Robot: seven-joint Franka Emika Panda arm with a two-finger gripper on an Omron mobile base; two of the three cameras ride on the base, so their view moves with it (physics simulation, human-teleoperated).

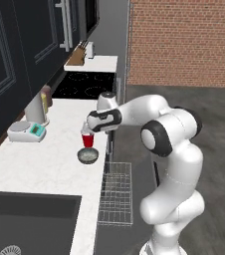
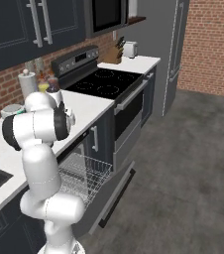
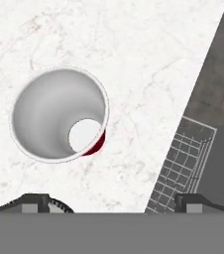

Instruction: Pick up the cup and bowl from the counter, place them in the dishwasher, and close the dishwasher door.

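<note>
The black sink (image 1: 30, 219) lies nearest, set into the white stone surface (image 1: 40, 169). Beside it the dishwasher (image 2: 91, 158) stands open, its wire rack (image 1: 117, 194) pulled out over the lowered dishwasher door (image 2: 111, 196). Just beyond the rack, near the surface's edge, sits the bowl (image 1: 87, 156), with the cup (image 1: 87, 140) close behind it. The gripper (image 1: 87, 129) hangs directly over the cup, fingers spread wide and holding nothing. Farther back stand a white scale (image 1: 27, 131) and the stove (image 1: 84, 84).
</note>
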